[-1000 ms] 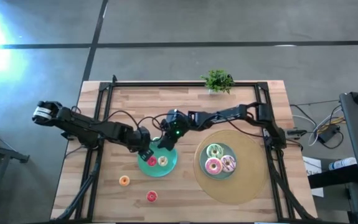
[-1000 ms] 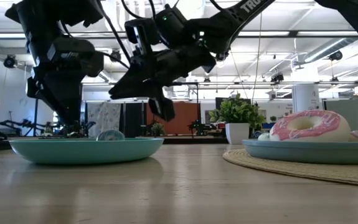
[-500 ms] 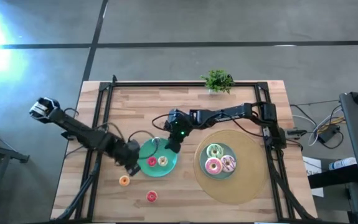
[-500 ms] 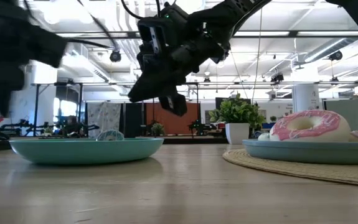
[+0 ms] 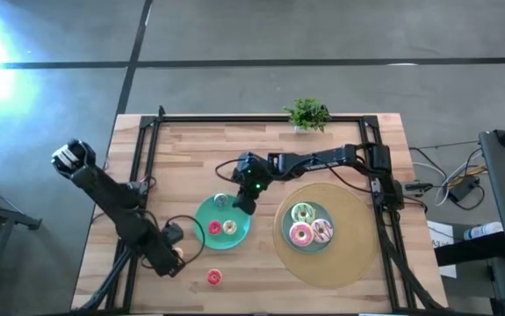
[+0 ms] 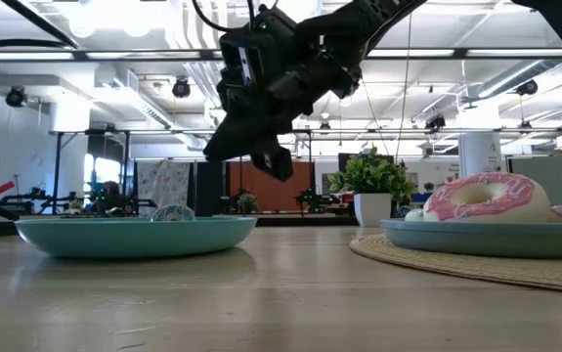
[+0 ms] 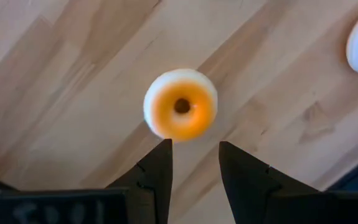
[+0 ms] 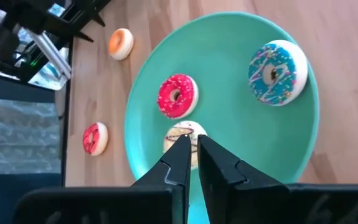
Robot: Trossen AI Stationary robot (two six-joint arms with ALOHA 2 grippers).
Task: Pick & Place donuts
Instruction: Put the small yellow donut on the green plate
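Note:
My left gripper (image 7: 195, 158) is open and hovers over the tiny orange donut (image 7: 180, 104), which lies flat on the wood near the table's near-left part (image 5: 180, 254). It touches nothing. My right gripper (image 8: 191, 152) is shut and empty, above the far-right rim of the bright teal plate (image 5: 239, 235). On that plate lie a tiny red donut (image 8: 177, 96), a bluish one (image 8: 277, 71) and a yellow one (image 8: 188, 130), partly hidden behind my fingers. Another red donut (image 5: 213, 277) lies on the table. Three larger iced donuts (image 5: 309, 226) sit on the other teal plate.
The greyer plate (image 5: 327, 246) rests on a round woven mat (image 5: 349, 263) on the table's right part. A potted plant (image 5: 306, 114) stands at the far edge. Black frame rails (image 5: 138, 167) run along the table's left, right and far sides. Bare wood lies between the plates.
My left arm has swung away from the bright teal plate toward the table's near-left corner and now hangs over the orange donut. The donuts on the plates have stayed put.

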